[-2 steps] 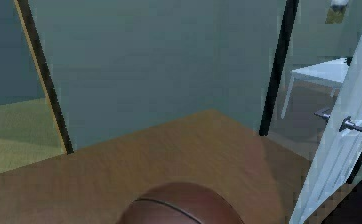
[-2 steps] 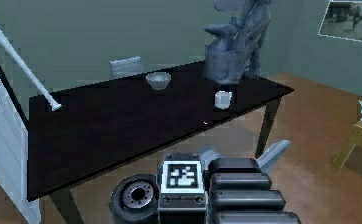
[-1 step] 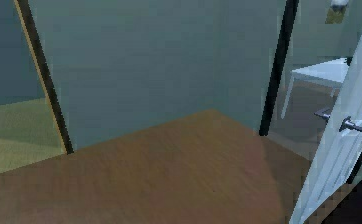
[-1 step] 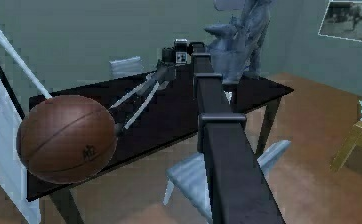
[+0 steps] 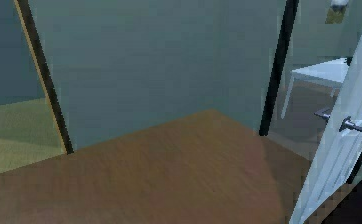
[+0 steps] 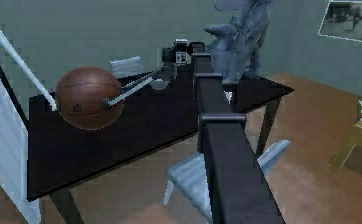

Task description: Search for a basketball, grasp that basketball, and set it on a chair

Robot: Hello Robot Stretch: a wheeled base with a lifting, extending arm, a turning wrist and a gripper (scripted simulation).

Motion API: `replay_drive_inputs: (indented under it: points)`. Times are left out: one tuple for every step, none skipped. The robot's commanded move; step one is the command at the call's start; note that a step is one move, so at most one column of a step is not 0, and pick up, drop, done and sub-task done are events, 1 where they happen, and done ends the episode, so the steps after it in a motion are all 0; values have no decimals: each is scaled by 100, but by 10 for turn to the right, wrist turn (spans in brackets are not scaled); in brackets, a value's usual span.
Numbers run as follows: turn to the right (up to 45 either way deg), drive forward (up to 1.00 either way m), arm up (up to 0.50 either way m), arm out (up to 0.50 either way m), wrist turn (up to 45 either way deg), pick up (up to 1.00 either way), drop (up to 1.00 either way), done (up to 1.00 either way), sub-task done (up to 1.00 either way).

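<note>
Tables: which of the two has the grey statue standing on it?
The dark table in the arm side view carries the grey statue. The other table, at the forward view's right, is white.

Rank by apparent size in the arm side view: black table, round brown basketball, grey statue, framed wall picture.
Black table
Grey statue and round brown basketball: look alike, ball nearer, so unranked
Framed wall picture
</note>
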Motion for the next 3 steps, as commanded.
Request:
replay_drive_inputs:
  points:
    - [0, 0, 0, 0, 450, 0, 0, 0, 0]
    - [0, 0, 0, 0, 450, 0, 0, 0, 0]
    - [0, 0, 0, 0, 450, 0, 0, 0, 0]
